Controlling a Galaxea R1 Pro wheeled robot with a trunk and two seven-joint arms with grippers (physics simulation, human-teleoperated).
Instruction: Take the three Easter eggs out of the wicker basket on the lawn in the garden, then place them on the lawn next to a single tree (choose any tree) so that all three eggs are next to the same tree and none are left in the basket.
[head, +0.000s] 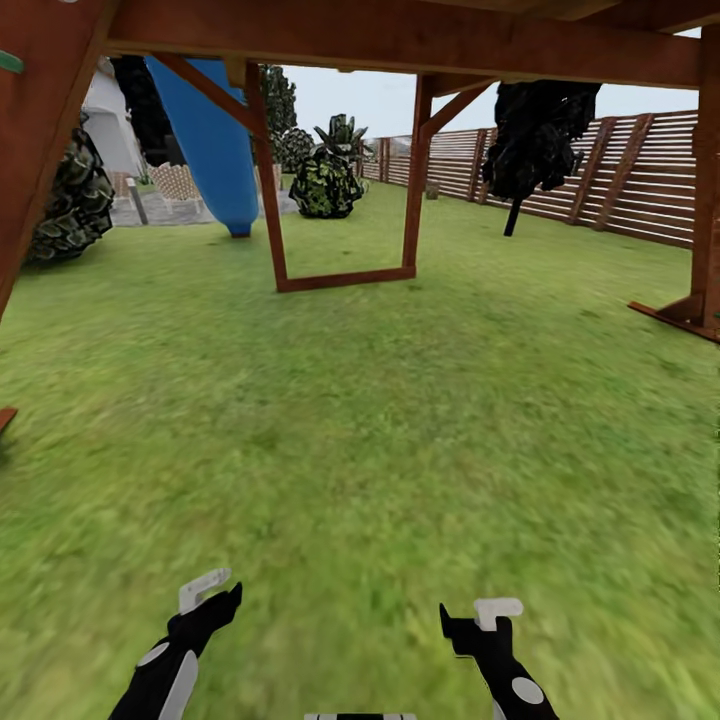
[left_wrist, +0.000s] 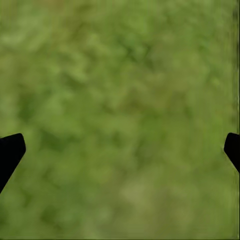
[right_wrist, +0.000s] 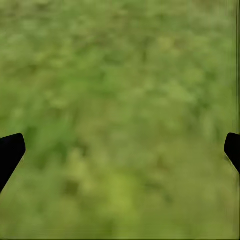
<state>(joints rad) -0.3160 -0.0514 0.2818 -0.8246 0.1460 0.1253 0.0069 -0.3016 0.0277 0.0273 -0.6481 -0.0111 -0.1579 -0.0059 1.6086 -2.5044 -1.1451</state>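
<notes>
Lawn (head: 380, 440) ahead under wooden frame (head: 345, 200); blue slide (head: 210, 140), two bushes, fence (head: 600, 170) beyond. Left tool (left_wrist: 120, 150), right tool (right_wrist: 120, 150) both spread, empty.

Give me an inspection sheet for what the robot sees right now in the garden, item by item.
Surface: lawn, mottled green grass, under both arms.
Job's things: nothing seen of eggs or basket.
Clutter: nothing seen on the grass nearby.
Grippers: left gripper and right gripper low over the grass, jaws spread wide, nothing held.
Cables: nothing seen.
Surroundings: brown wooden play frame ahead and overhead, blue slide, round bush, black-foliage tree, slatted fence.
</notes>
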